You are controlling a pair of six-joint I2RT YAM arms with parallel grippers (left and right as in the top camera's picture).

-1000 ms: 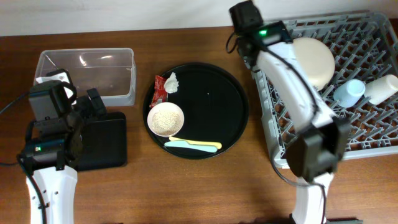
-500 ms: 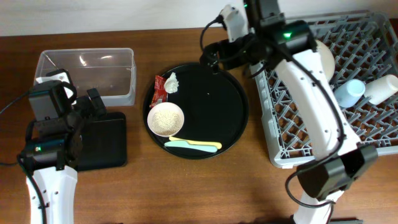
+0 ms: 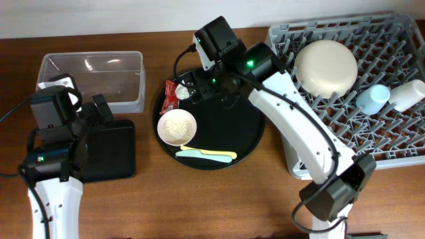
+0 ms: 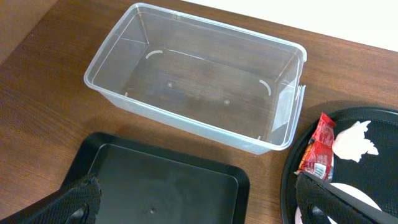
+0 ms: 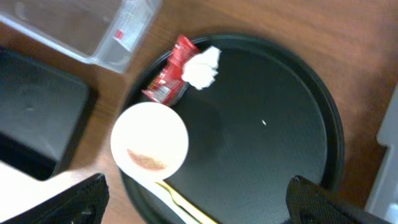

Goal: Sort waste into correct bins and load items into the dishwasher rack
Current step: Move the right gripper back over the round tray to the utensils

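The red sachet (image 3: pixel 170 96) and white tissue (image 3: pixel 182 86) lie at the back left of the round black tray (image 3: pixel 249 129). The small pink bowl (image 3: pixel 176 127) holds the rice. The yellow utensil (image 3: pixel 218 156) and pale blue utensil (image 3: pixel 188 153) lie in front of it. The cream bowl (image 3: pixel 326 66), light blue cup (image 3: pixel 372 98) and white cup (image 3: pixel 406 94) sit in the grey rack (image 3: pixel 372 143). My right gripper (image 3: pixel 207 89) hangs open and empty above the round tray (image 5: pixel 273 124), near the sachet (image 5: pixel 171 78) and tissue (image 5: pixel 202 67). My left gripper (image 4: pixel 199 205) is open and empty over the black rectangular tray (image 4: pixel 161 180).
The clear tub (image 3: pixel 93 79) stands empty at the back left, just behind the black rectangular tray (image 3: pixel 113 156). Both show in the right wrist view as the tub (image 5: pixel 81 25) and tray (image 5: pixel 37 112). The rack's near corner (image 5: pixel 388 168) borders the round tray.
My right arm has swung left from over the rack to above the back left of the round tray. The left arm has not moved.
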